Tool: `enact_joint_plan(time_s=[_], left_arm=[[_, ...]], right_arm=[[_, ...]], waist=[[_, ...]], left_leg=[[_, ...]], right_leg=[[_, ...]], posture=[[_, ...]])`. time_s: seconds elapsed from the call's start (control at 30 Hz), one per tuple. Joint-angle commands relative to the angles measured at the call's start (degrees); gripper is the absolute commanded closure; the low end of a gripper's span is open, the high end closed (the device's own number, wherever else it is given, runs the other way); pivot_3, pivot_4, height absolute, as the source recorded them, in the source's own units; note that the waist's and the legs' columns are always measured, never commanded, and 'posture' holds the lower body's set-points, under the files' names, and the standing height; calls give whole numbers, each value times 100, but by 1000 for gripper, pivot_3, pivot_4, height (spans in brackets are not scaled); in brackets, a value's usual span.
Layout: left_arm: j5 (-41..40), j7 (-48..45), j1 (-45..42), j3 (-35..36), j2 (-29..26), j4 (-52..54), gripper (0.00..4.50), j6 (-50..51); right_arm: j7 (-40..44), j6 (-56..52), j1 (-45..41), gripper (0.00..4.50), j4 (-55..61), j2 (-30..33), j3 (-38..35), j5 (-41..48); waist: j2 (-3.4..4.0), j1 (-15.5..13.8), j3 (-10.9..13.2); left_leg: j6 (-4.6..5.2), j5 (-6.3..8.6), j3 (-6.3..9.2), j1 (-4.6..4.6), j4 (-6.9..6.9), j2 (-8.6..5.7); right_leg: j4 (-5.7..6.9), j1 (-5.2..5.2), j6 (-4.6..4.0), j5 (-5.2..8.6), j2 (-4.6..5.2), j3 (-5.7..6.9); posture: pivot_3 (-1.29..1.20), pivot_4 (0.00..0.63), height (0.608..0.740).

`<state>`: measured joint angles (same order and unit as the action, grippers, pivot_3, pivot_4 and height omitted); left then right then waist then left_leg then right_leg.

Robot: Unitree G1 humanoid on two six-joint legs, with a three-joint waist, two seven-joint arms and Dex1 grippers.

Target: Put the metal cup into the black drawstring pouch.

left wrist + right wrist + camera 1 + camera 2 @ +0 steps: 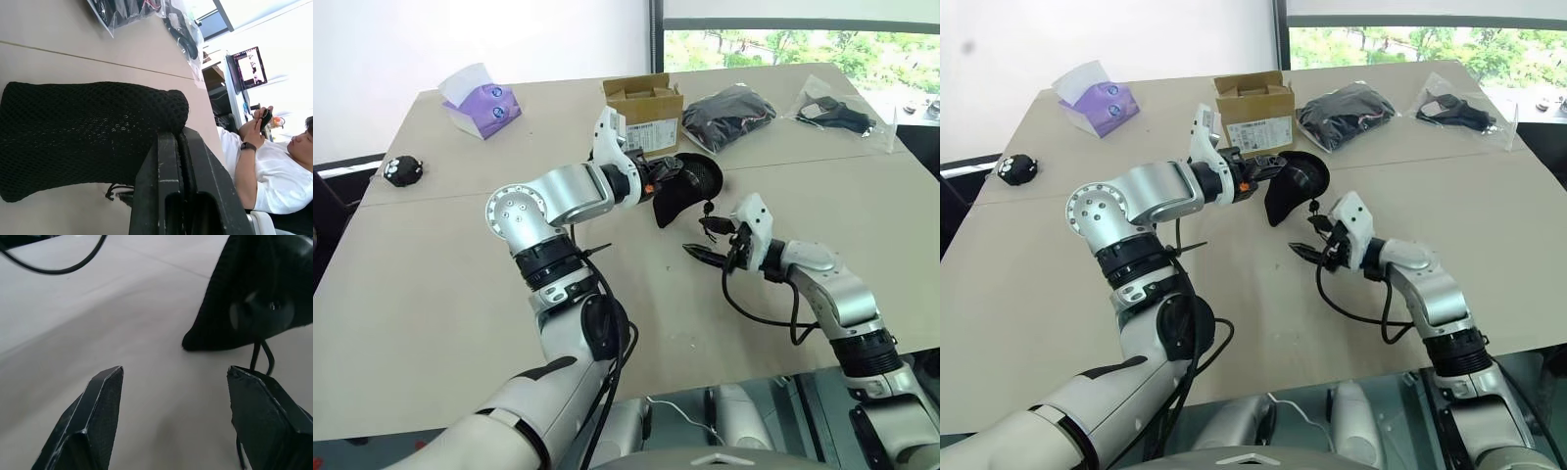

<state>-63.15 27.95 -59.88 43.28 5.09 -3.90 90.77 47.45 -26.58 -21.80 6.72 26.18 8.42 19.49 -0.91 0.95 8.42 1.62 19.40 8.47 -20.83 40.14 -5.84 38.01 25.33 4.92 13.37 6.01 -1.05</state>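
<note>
The black drawstring pouch (690, 186) hangs a little above the table, bulging and tilted. My left gripper (656, 176) is shut on its rim, which also shows in the left wrist view (88, 132) with the fingers (166, 161) pinching the mesh fabric. The pouch's thin cords (261, 355) dangle below it. My right gripper (707, 240) is open just below and in front of the pouch, low over the table, with nothing between its fingers (105, 396). The metal cup is out of view.
A cardboard box (644, 103) stands behind the pouch. To its right lie a clear bag of black cloth (729, 116) and a flat clear bag (837, 113). A purple tissue pack (481, 103) and a small black object (403, 170) sit at the left. A seated person (264, 161) is beyond the table.
</note>
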Motion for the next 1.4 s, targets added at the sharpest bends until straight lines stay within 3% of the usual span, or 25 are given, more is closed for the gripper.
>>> enact_joint_plan(time_s=[0.03,0.17,0.33,0.5,0.73,0.77,1.03,1.13,1.27,1.4], left_arm=[[-113,29,-73,-11,-13,153,4500,-48],[-164,97,-61,18,46,185,4500,-75],[-247,274,4,44,240,303,4500,-98],[-376,540,57,89,263,405,4500,-177],[-853,1093,242,31,431,658,4500,-342],[-943,1183,277,-1,437,668,4500,-380],[-1911,1972,618,-443,241,684,4500,-879],[-2354,2239,796,-761,66,688,4500,-1220],[-2673,2426,1062,-1181,-136,834,4500,-1771],[-2776,2297,1250,-1627,-425,938,4500,-2145]], right_arm=[[242,-154,269,1097,581,381,-191,168],[-161,-116,338,1097,410,437,-339,-27],[-1032,124,-221,1097,-468,-442,-318,-337],[-847,56,-288,1097,-603,-784,-289,-122],[-745,5,-197,4258,-469,-706,-287,-133],[-750,21,-207,4387,-487,-697,-281,-154],[-900,393,-140,4387,-413,-474,-384,-424],[-1220,1123,-363,4387,-606,-337,-486,-860],[-2053,3212,-1055,4387,-1206,8,-654,-1955],[-2278,3858,-1619,4387,-1304,18,-717,-2129]], waist=[[0,-14,0],[0,-7,0],[1,21,-1],[1,-11,0],[1,8,-1],[1,11,-1],[1,-7,-1],[1,-10,-1],[2,10,-1],[2,27,-1]], left_leg=[[0,0,-1,-1,1,0],[0,0,-2,2,1,-1],[-1,0,-10,9,-1,4],[0,0,-6,3,1,1],[0,0,-3,2,1,0],[0,0,-5,4,2,0],[0,0,-6,4,3,0],[0,0,-6,4,3,0],[0,0,-15,8,3,-1],[-1,0,-18,11,3,3]], right_leg=[[-1,-1,0,0,0,-1],[1,-2,1,-1,0,-2],[8,0,-1,-1,-4,-13],[-1,0,-1,-2,-1,-6],[0,0,1,-2,-2,-4],[2,0,1,-2,-2,-7],[2,-1,1,-2,-1,-8],[3,0,1,-2,-1,-8],[8,2,2,-3,-2,-17],[7,4,1,-3,-7,-18]], posture=[[0,150,740],[0,150,740],[0,150,740],[0,150,740],[0,150,740],[0,150,740],[0,150,740],[0,150,740],[0,150,740],[0,150,740]])
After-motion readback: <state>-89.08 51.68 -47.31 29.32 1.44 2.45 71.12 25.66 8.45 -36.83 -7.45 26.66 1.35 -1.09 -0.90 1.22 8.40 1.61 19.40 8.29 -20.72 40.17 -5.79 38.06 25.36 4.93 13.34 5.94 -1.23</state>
